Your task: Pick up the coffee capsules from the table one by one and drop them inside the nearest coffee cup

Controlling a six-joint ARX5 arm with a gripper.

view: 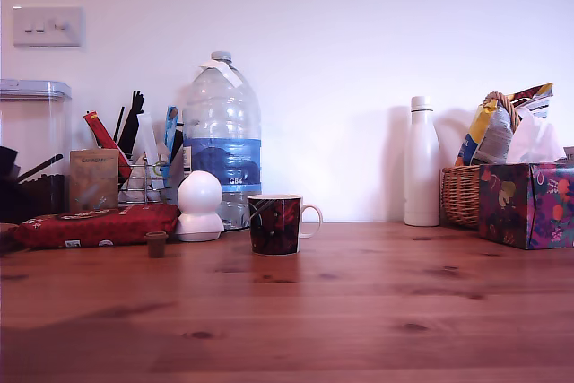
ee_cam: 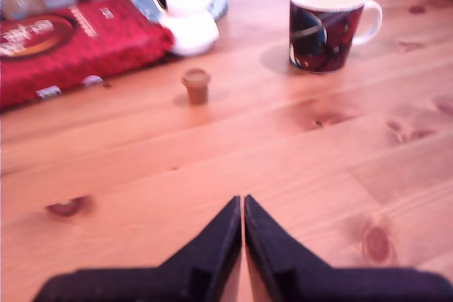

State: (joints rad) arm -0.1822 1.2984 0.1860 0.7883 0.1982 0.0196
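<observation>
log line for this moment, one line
gripper: shut, empty, above table | capsule: upright on table, untouched | cup: upright, handle toward exterior view's right | step: pick not begun

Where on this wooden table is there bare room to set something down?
The whole front of the reddish-brown plank table is bare, as is the stretch between the dark floral mug and white bottle. Crowded: the back, around the red packet, tiny brown capsule and white dome gadget.

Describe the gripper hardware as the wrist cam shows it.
Only the gripper shows, in the wrist view: two matte black fingers, wedge-shaped and tapering to sharp tips, flaring into a broad black base. No cables, markings or pads visible. The arm is only partly in the exterior view.
</observation>
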